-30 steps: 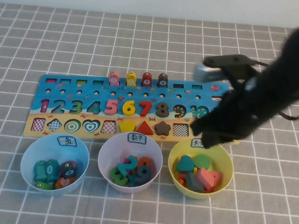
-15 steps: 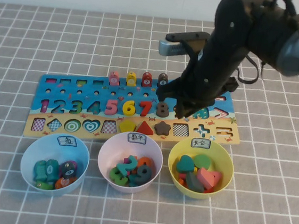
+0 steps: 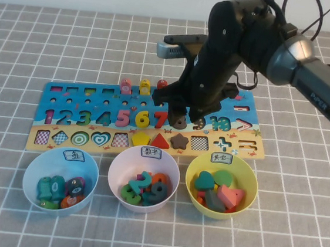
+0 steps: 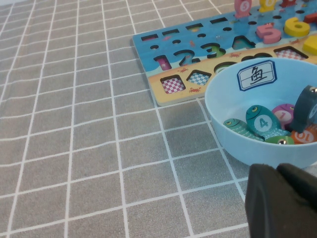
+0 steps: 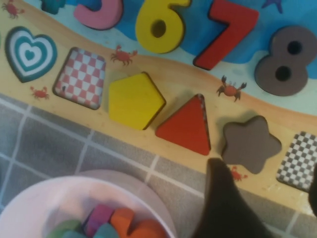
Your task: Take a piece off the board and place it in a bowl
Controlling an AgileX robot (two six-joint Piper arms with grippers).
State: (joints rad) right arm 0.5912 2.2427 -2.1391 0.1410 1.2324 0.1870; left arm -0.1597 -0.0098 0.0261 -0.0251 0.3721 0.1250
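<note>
The dark brown 8 (image 3: 180, 123) sits in its slot on the blue board (image 3: 67, 97), between the red 7 and the 9. My right gripper (image 3: 185, 115) hovers just above it, partly hiding it, open and empty. In the right wrist view the 8 (image 5: 280, 59) lies beyond the gripper (image 5: 267, 198), whose fingers (image 5: 223, 198) stand wide apart over the board's sand strip (image 5: 198, 84) by the brown star. The pale pink bowl (image 3: 116, 167) stands in front of the board and holds several numbers; its rim shows in the right wrist view (image 5: 59, 198). My left gripper (image 4: 280, 201) is shut and parked by the blue bowl.
A light blue bowl (image 3: 33, 171) with fish pieces stands left of the pink one, and also shows in the left wrist view (image 4: 223, 124). A yellow bowl (image 3: 252, 183) with shapes stands to its right. Pegs (image 3: 144, 87) stand on the board's far edge. Grey checked cloth covers the table.
My right arm has swung left along the board, from over its right end to above the 8. The pieces and the left arm have not moved.
</note>
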